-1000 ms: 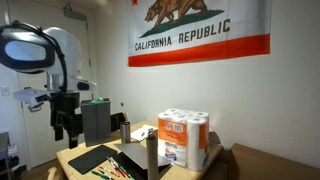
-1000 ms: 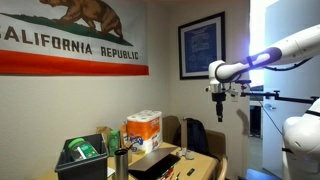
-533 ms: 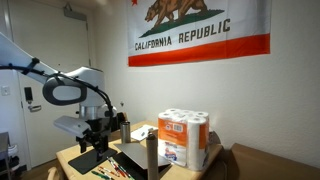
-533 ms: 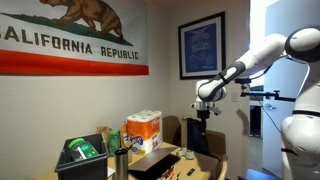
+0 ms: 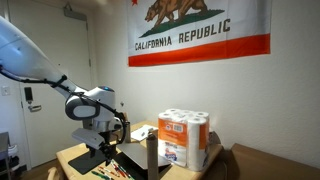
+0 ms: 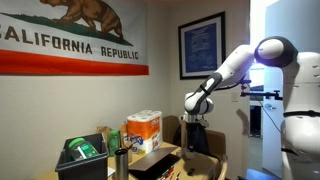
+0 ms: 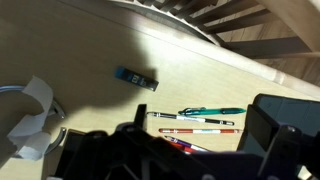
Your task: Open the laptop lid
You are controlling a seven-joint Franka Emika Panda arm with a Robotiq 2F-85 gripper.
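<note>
At 9 o'clock of the laptop (image 5: 134, 163), the released pincer (image 5: 106, 150), down from its raised position, hangs near the table (image 5: 70, 156), placed for the opening approach.

Light wooden table (image 5: 66, 158) carrying a scatter of everyday things.
A white-and-orange toilet-paper pack (image 5: 183, 138) stands at one end, a dark cylindrical bottle (image 5: 152, 152) upright just beside it, and a thin black laptop (image 5: 132, 162) lies flat near them. In an exterior view a dark gray basket (image 6: 82, 153) sits at the far end. The wrist view shows a small blue rectangular object (image 7: 135, 78) lying alone on bare wood, well apart from several loose pens (image 7: 212, 112), and a white paper strip (image 7: 33, 105).
</note>
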